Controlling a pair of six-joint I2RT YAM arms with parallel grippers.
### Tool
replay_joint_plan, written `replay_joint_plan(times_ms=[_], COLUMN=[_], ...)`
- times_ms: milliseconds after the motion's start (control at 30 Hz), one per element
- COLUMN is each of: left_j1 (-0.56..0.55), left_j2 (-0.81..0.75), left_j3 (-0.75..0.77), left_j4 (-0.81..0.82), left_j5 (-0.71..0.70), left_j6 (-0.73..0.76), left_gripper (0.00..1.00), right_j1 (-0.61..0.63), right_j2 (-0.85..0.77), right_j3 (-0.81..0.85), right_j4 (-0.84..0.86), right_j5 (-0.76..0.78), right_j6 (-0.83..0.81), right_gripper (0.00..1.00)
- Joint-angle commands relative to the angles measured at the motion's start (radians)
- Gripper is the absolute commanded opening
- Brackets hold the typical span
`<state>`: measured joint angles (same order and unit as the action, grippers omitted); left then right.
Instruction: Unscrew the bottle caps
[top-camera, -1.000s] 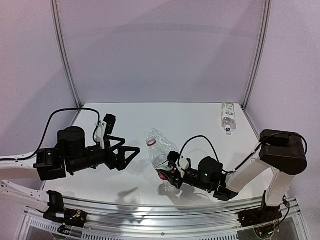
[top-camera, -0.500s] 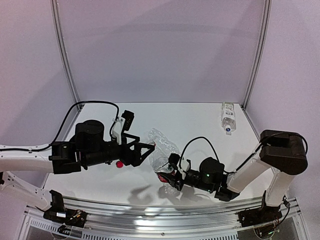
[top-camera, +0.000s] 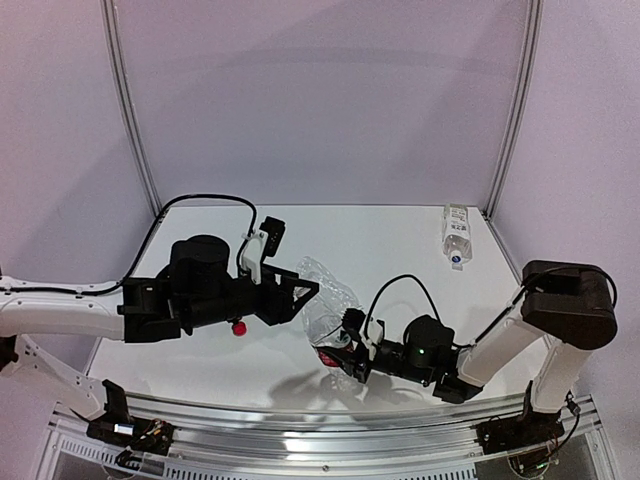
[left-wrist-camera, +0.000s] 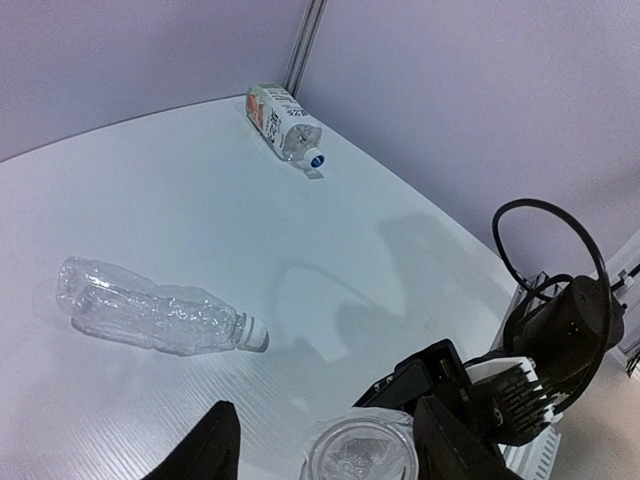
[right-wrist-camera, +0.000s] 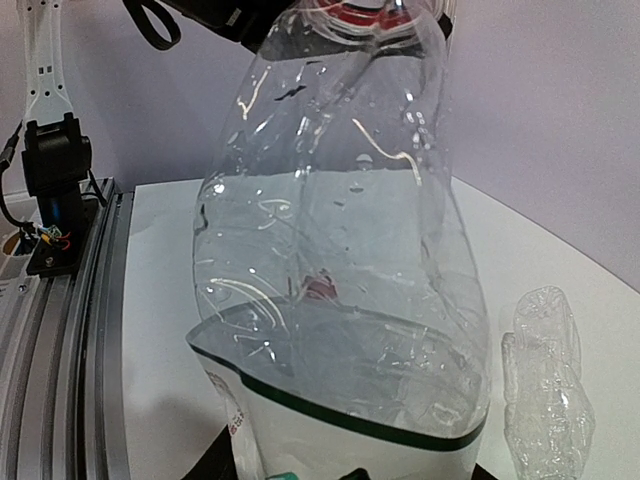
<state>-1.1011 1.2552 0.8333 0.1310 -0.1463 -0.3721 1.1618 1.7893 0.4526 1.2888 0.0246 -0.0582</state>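
Red-labelled bottle (right-wrist-camera: 340, 250): clear, crumpled, mouth open, neck tilted up toward 11 o'clock. R gripper (top-camera: 342, 358) clamps its base. L gripper (top-camera: 308, 288) straddles the neck, jaws apart, gap on one side. Red cap (top-camera: 238, 327) is off, lying on table (top-camera: 400, 240) at 8 o'clock of L gripper. L arm (top-camera: 190, 295) points to 3 o'clock, R arm (top-camera: 500, 345) to 9 o'clock.

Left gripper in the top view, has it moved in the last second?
Yes. The left gripper has moved right, away from the left frame post, and now reaches the clear bottle that the right gripper holds.
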Motion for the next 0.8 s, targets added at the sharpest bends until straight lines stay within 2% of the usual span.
replay_joint_plan(times_ms=[0,167,767], left_j1=[-0.002,0.0,0.001], left_j2=[0.022,0.042,0.091], left_j3=[0.028,0.031,0.042], left_j4=[0.02,0.027,0.053], left_j5=[-0.021,-0.018,-0.011], left_j6=[-0.006,-0.011,-0.034], left_gripper=[0.53,0.44,0.53], right_j1=[-0.006,-0.004,-0.004], right_j2=[-0.027,-0.027,-0.031], right_j3=[-0.018,-0.019,-0.029], right_j4=[0.045,0.051,0.063], right_j5=[-0.019,-0.019,-0.01], right_j6=[-0.003,-0.003,-0.006], right_gripper=[0.45,0.45,0.45])
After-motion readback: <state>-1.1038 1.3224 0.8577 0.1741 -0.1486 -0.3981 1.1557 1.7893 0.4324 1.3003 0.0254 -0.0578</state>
